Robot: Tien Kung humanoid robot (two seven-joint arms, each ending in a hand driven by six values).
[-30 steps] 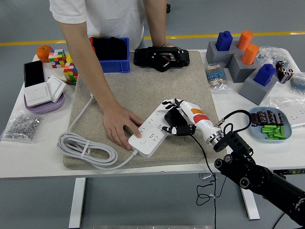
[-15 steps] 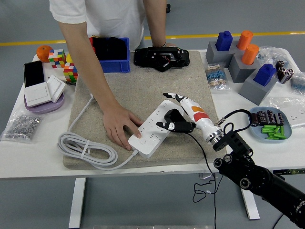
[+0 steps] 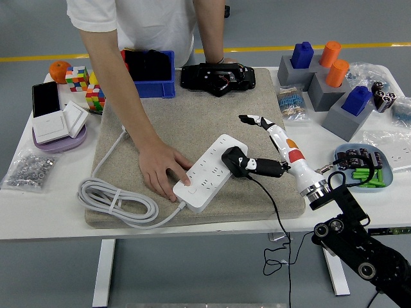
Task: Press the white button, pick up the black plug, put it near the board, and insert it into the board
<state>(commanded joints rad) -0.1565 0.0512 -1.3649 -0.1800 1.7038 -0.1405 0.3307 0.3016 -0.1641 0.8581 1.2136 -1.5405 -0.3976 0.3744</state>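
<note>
At the bottom right the robot's black right arm (image 3: 350, 240) rises over the near edge of the white counter (image 3: 51, 212) and ends in the right hand (image 3: 273, 151), white with red and orange patches. The hand is mostly spread: one finger stretches up and away toward the mat's far side, while lower fingers reach left and touch the black plug (image 3: 234, 158). Whether they pinch the plug or only rest against it is not clear. The plug sits on the right end of the white power strip (image 3: 209, 173), and its thin black cord (image 3: 276, 218) runs off the mat, over the counter edge, and hangs below.

The strip lies diagonally on a tan mat (image 3: 192, 122). A person's hand (image 3: 160, 170) presses flat on the strip's left end, next to its white button (image 3: 192, 190). The strip's thick white cable (image 3: 115, 199) coils on the mat's near left corner.

To the left lie a bag of small metal parts (image 3: 27, 168), white wall switches on a purple plate (image 3: 59, 125) and a black phone (image 3: 45, 97). On the right a blue dish (image 3: 366, 170) holds green pieces. Farther back stand colourful cubes (image 3: 87, 86), a blue bin (image 3: 151, 74), a black device (image 3: 215, 77) under the person's other hand, and grey blocks with blue and orange pegs (image 3: 327, 77).
</note>
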